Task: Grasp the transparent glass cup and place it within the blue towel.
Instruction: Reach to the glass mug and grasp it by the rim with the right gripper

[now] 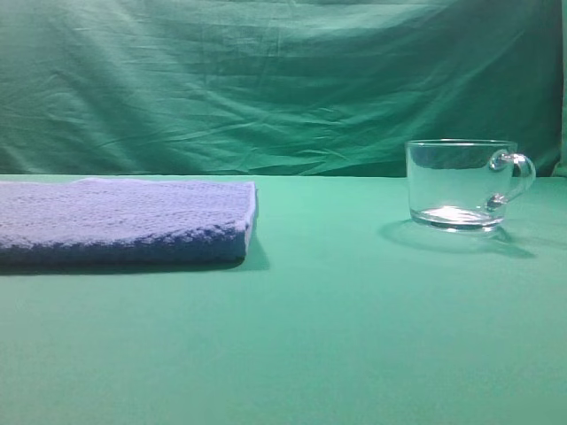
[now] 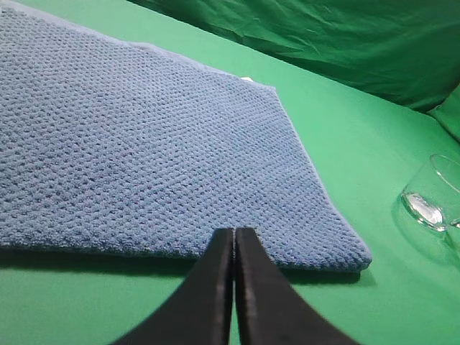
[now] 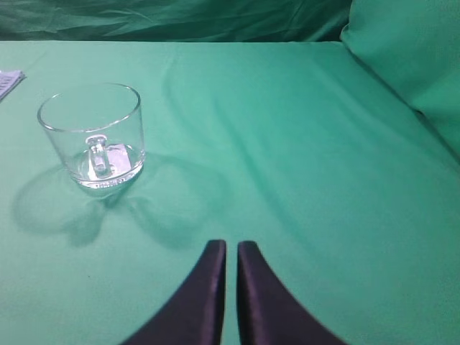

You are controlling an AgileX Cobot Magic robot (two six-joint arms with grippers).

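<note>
The transparent glass cup (image 1: 461, 184) stands upright on the green cloth at the right, its loop handle pointing right. It also shows in the right wrist view (image 3: 93, 136), handle toward the camera, and partly at the right edge of the left wrist view (image 2: 435, 201). The blue towel (image 1: 124, 221) lies flat at the left and fills much of the left wrist view (image 2: 144, 144). My left gripper (image 2: 235, 231) is shut and empty at the towel's near edge. My right gripper (image 3: 231, 246) is shut and empty, well short and to the right of the cup. Neither gripper shows in the exterior view.
A green cloth covers the table (image 1: 337, 336) and hangs as a wrinkled backdrop (image 1: 283, 80) behind. A fold of green cloth rises at the right of the right wrist view (image 3: 410, 65).
</note>
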